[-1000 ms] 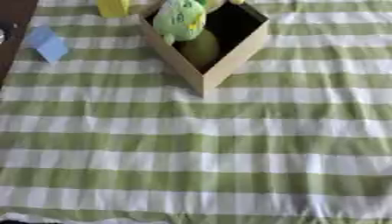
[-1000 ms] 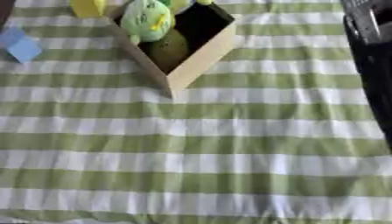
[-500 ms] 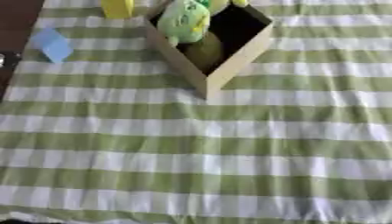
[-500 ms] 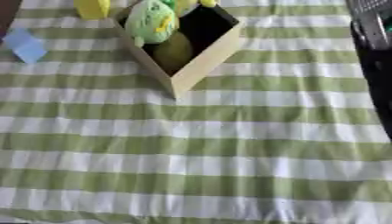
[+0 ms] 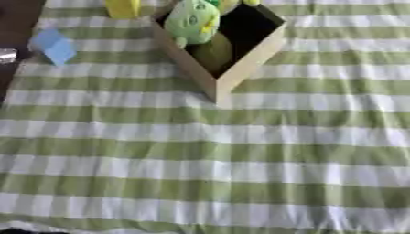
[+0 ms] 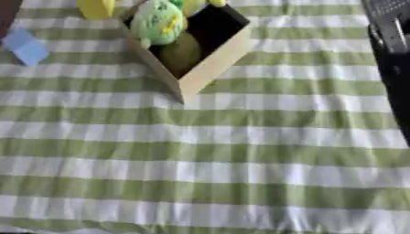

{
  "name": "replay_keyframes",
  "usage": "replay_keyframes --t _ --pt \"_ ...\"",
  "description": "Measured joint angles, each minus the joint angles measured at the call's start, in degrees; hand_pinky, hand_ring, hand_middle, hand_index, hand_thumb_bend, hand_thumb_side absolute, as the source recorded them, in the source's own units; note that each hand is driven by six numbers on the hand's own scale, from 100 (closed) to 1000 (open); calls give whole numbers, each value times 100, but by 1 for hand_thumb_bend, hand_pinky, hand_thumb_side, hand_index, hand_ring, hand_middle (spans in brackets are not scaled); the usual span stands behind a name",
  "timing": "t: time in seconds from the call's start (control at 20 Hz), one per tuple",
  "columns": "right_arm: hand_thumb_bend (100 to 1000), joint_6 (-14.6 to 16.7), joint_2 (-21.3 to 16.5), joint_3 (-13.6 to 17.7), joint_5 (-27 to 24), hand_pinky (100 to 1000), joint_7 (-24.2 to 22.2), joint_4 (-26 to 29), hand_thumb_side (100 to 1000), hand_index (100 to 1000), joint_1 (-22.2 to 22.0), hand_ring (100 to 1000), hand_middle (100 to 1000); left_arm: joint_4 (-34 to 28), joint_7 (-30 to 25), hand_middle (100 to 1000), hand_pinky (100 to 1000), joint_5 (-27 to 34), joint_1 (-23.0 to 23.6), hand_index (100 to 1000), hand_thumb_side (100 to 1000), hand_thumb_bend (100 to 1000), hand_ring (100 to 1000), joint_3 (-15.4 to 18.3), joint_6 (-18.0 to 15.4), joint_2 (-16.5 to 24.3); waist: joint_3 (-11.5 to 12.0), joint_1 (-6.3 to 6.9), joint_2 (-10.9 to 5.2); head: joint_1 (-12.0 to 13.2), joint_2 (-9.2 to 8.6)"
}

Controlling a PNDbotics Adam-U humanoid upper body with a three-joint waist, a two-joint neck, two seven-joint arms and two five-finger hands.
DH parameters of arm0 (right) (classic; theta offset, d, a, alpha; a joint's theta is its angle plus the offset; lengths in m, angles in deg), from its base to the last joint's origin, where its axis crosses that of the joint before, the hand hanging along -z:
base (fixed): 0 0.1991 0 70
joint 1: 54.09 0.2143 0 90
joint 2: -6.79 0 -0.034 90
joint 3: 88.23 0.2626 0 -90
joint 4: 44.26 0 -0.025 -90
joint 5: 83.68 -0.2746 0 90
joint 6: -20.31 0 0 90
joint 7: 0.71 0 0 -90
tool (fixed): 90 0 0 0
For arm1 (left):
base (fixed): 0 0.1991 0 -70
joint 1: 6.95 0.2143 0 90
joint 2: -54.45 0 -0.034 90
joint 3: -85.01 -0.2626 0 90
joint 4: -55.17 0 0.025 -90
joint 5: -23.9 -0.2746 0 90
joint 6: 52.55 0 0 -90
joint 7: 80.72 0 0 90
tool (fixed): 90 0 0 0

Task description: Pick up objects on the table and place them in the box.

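One green-white checked cloth (image 5: 240, 160) covers table; box (image 5: 248, 59) near top centre; gripper seen at top right.

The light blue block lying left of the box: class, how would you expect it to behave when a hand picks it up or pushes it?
The light blue block looks flat-faced and boxy, so it probably slides rather than rolls. It seems rigid and likely keeps its shape when pinched. It lies near the edge of the striped cloth, so a leftward push might send it off.

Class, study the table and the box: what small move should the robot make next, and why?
Probably reach the left hand toward the blue block. It lies on the cloth left of the box, outside it, as does the yellow block, while the green toy already sits inside. A gripper shows at the top right.
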Motion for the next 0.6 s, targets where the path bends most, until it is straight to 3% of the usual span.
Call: replay_keyframes --t 0.2,0.4,0.6 --pt "100 -15 2 1 -2 937 17 -25 221 823 -5 906 773 428 -67 781 908 -280 -108 893 494 471 867 -94 68 -155 -28 0 0 22 43" --pt "100 -24 18 3 -8 938 31 -58 235 822 -41 905 771 807 103 770 895 -456 -240 887 526 437 857 -120 231 -389 -72 0 0 44 45" --pt "100 -39 22 26 -21 939 53 -74 248 822 -49 904 769 1073 291 757 877 -600 -337 874 499 386 845 -164 412 -607 -108 0 0 63 46"
